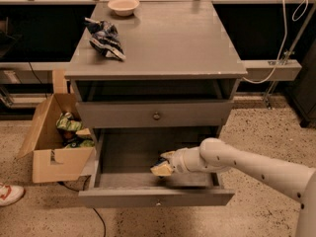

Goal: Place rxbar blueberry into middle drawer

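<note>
The middle drawer (123, 197) is pulled open below the cabinet top, with a narrow grey front panel and a tiny centre knob. My gripper (162, 167) is inside the drawer tray, right of its middle and low over the drawer floor. My white arm reaches in from the lower right. The rxbar blueberry does not show clearly. Only a small dark sliver sits at the gripper tip, and I cannot tell what it is.
The grey drawer above (156, 115) with a round metal knob is closed. A blue-and-white snack bag (104, 37) and a pale bowl (123, 6) lie on the cabinet top. An open cardboard box (54, 162) with snacks stands left of the drawer. A shoe (9, 194) lies at far left.
</note>
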Controlling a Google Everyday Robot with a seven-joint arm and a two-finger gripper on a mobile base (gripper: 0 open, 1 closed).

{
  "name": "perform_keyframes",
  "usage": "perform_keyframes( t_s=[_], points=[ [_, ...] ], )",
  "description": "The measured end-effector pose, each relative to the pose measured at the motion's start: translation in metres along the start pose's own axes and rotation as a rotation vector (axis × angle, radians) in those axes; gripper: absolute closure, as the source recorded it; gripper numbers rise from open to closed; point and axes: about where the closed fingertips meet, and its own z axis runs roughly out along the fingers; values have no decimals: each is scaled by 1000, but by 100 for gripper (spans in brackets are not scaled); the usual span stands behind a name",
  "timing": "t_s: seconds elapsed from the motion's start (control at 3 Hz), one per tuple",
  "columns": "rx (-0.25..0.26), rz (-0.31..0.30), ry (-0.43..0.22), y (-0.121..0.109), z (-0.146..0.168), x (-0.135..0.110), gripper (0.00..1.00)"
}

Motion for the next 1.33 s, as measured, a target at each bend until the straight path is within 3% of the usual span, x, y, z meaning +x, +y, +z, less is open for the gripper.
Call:
perform_keyframes(
  t_s=[1.0, 1.33],
  points=[
    [0, 0, 0, 0, 0, 0, 4],
    [30, 15, -49, -6, -19, 4, 0]
  ],
)
